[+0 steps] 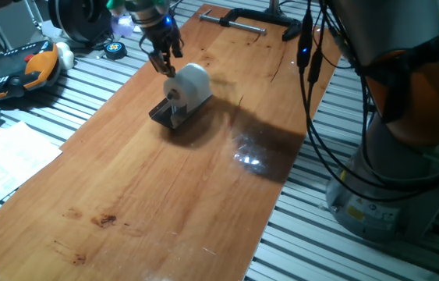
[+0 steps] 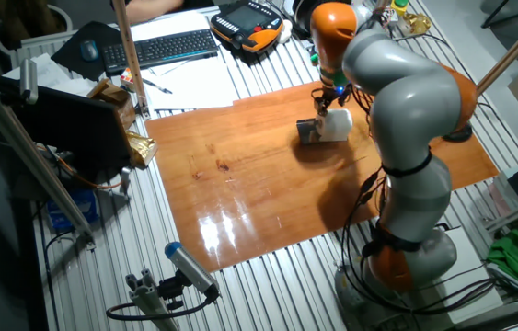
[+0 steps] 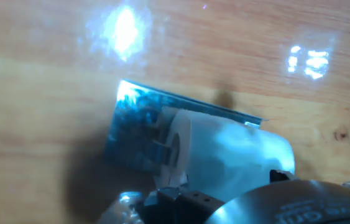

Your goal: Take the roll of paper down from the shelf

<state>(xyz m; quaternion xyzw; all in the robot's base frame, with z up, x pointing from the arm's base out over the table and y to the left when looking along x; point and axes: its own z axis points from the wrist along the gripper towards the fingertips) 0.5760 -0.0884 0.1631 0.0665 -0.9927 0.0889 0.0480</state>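
The roll of paper (image 1: 190, 83) is white, lies on its side and sits on the shelf (image 1: 164, 115), a small dark metal holder on the wooden tabletop (image 1: 164, 203). The roll's cardboard core faces the camera at its near end. My gripper (image 1: 166, 62) hangs just above the roll's far left end, jaws wide open and holding nothing. In the hand view the roll (image 3: 224, 152) lies across the shiny base plate (image 3: 134, 124), with my fingertips (image 3: 165, 196) at the bottom edge. In the other fixed view the roll (image 2: 337, 126) and the holder (image 2: 307, 133) sit beside the arm.
A large black clamp (image 1: 238, 17) lies at the board's far end. An orange and black pendant (image 1: 16, 66) and a tape roll (image 1: 114, 48) lie left of the board. Cables (image 1: 310, 70) hang at the right by the arm's base (image 1: 391, 179). A keyboard (image 2: 166, 46) sits beyond the board.
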